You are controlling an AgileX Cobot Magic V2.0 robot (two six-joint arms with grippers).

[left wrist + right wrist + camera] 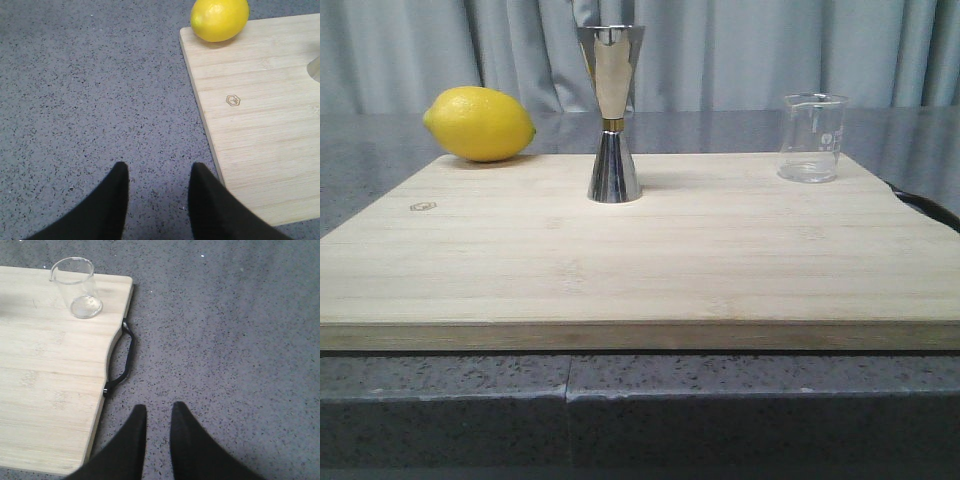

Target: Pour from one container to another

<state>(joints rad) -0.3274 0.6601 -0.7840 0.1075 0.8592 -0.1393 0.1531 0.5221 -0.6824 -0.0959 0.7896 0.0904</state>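
A clear glass beaker (811, 137) stands upright at the back right of the wooden board (640, 260); the right wrist view shows this beaker (76, 287) near the board's corner. The steel hourglass jigger (612, 112) with a gold waist band stands upright at the board's back centre. Neither gripper shows in the front view. My left gripper (158, 171) hangs open over the grey counter, beside the board's left edge. My right gripper (159, 410) is open with a narrower gap over the counter, off the board's right edge and apart from the beaker. Both hold nothing.
A yellow lemon (479, 123) lies at the board's back left corner, also the lemon (219, 18) in the left wrist view. A black handle (122, 362) sticks out from the board's right side. Grey speckled counter (90, 90) surrounds the board; curtains hang behind.
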